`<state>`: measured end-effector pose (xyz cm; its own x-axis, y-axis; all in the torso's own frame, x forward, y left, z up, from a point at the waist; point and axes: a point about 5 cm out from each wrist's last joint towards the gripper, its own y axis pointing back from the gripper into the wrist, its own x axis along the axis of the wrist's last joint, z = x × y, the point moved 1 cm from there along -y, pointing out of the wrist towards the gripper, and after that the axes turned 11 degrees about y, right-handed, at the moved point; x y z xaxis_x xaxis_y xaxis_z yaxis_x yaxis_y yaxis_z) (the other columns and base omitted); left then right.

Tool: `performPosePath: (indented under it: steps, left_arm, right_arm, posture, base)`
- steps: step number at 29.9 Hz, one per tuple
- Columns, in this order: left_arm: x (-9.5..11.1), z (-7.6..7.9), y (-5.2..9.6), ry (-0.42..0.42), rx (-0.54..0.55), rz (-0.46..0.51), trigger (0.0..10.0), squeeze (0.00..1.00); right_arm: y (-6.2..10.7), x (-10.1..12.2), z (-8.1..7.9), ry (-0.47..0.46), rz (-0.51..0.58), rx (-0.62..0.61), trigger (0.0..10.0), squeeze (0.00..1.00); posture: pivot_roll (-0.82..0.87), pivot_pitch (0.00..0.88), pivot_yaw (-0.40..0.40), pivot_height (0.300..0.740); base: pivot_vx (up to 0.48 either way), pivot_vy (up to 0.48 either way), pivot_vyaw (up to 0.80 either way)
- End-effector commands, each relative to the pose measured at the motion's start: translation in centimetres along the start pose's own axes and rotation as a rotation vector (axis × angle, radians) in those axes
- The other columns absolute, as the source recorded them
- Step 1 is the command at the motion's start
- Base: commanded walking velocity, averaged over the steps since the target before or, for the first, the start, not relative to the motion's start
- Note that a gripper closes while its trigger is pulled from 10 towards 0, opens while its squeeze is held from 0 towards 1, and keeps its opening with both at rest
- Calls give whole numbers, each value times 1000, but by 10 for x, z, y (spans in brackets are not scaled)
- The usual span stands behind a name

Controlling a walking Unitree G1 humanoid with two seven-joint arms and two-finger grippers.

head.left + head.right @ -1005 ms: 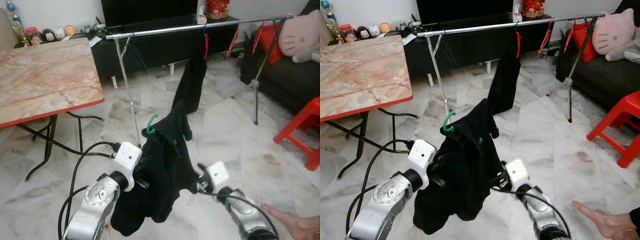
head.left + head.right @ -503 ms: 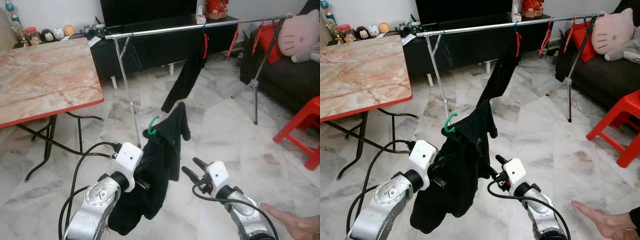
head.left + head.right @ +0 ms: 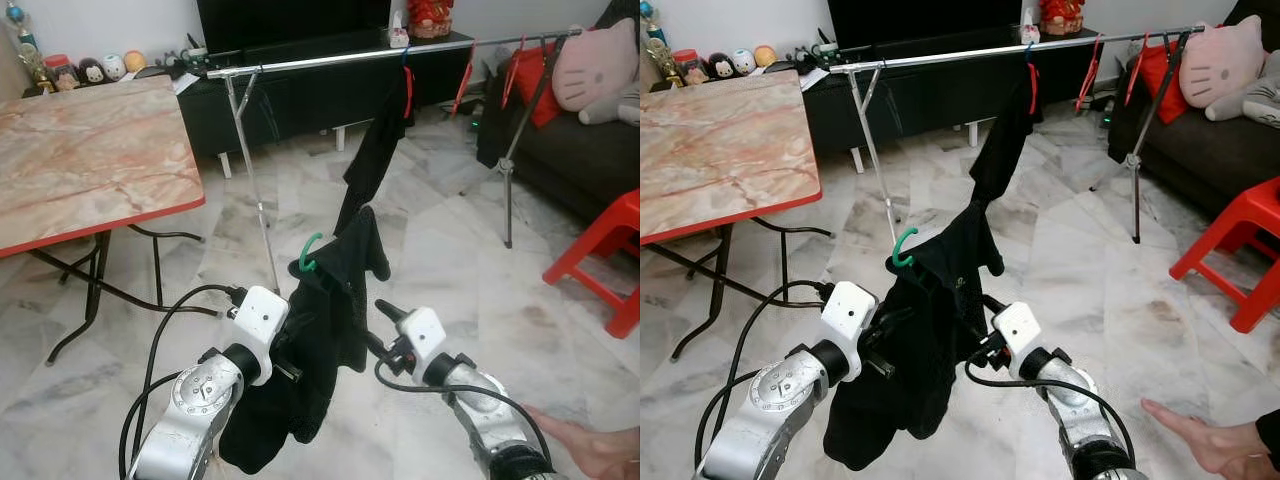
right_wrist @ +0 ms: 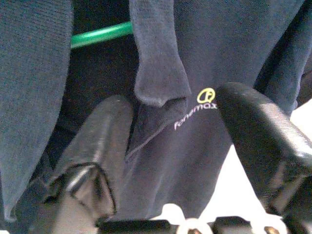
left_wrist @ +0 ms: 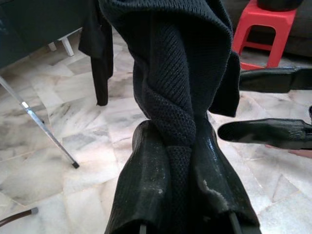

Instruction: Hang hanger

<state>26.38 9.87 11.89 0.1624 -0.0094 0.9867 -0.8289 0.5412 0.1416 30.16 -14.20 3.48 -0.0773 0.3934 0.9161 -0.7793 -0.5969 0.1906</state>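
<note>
Left gripper (image 5: pixel 178 161) clamped on black knitted garment (image 3: pixel 320 340) with green plastic hanger (image 3: pixel 307 252); right gripper (image 4: pixel 175 141) wide apart just beside it.

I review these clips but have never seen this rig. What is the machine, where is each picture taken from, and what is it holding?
It is a two-armed humanoid robot. The two wide pictures come from its head; the two close-ups come from its wrists. The left gripper is shut on a black garment on a green hanger. The right gripper, fingers open, is up against the cloth. Ahead stands a metal clothes rail with another dark garment hanging. A marble-topped table is at the left; a person's hand is at lower right.
</note>
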Motion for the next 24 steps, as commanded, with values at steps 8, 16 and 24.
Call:
performPosePath:
  steps: [8, 16, 24]
  left_arm:
    - [14, 6, -3, -13, -40, 46, 10000, 0]
    - [16, 15, -2, -8, -106, 47, 10000, 0]
    - [17, 15, 0, -7, -116, 48, 10000, 0]
  right_arm:
    - [-13, 8, 2, 10, -7, 13, 10000, 0]
    - [-16, 7, 5, 2, -33, -22, 10000, 0]
    - [-18, 8, 7, -18, -31, -55, 0, 0]
  posture:
    - [-52, 0, 25, 732]
    - [-50, 0, 24, 732]
    - [-44, 0, 25, 732]
  base:
    - [0, 0, 0]
    - [0, 0, 0]
    - [0, 0, 0]
